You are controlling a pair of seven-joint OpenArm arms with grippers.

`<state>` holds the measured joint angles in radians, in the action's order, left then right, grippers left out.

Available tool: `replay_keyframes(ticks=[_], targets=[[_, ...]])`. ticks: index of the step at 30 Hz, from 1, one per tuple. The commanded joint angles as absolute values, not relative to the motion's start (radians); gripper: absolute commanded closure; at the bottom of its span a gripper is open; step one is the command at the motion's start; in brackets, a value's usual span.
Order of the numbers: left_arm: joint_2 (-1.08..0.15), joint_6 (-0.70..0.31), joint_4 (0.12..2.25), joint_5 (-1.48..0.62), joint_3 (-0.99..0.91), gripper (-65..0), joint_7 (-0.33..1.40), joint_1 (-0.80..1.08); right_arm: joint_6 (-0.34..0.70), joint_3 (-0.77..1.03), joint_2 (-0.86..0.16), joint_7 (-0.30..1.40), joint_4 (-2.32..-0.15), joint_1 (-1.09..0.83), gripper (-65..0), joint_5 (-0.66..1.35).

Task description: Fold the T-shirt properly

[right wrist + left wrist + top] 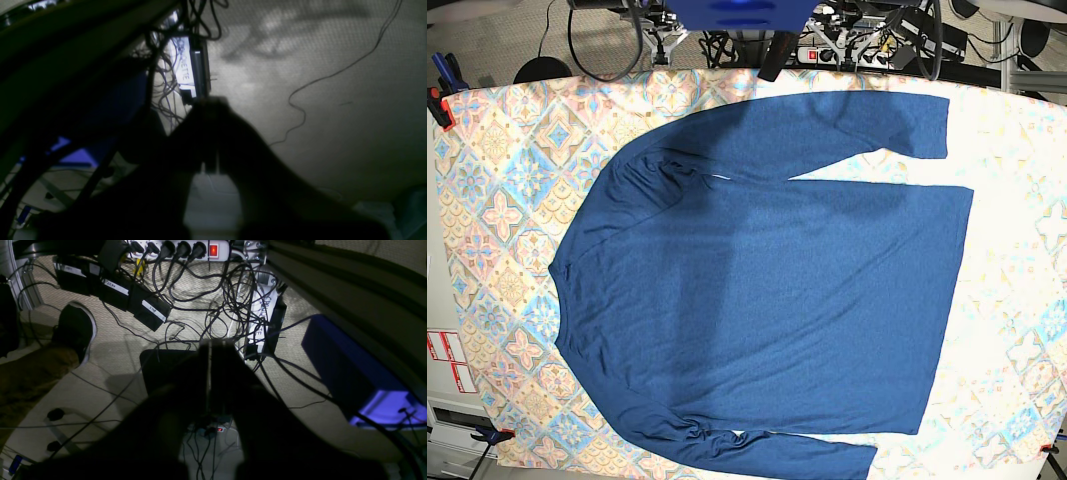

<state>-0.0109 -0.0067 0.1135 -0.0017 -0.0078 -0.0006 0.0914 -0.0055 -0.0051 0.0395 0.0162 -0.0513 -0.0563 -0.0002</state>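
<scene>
shirt [767, 290]: spread flat over most of the desk [497, 200], neck at 9 o'clock, hem at 3 o'clock, sleeves along 12 and 6.
left fingers [209, 373]: pressed together, empty, above cables [233, 290] on the floor.
right fingers [209, 140]: together, empty, over floor.

The T-shirt [767, 290] is soft, matt knit cloth with a faint heather; the tablecloth [497, 220] beneath looks smooth and printed; the floor carpet [110, 350] is coarse-woven; the power strip [200, 250] is glossy plastic
</scene>
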Motion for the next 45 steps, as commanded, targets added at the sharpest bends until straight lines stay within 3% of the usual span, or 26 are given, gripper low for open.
replay_keyframes(ticks=[1,45], targets=[[-0.007,-0.004,0.116,-0.004,-0.007,0.0,-0.001,0.094,-0.007,-0.007,0.042,0.01,-0.051,-0.054,0.0,0.004],[-0.002,-0.004,0.12,-0.005,-0.008,0.0,-0.002,0.09,-0.007,0.001,0.042,0.036,-0.056,-0.054,0.0,0.004]])
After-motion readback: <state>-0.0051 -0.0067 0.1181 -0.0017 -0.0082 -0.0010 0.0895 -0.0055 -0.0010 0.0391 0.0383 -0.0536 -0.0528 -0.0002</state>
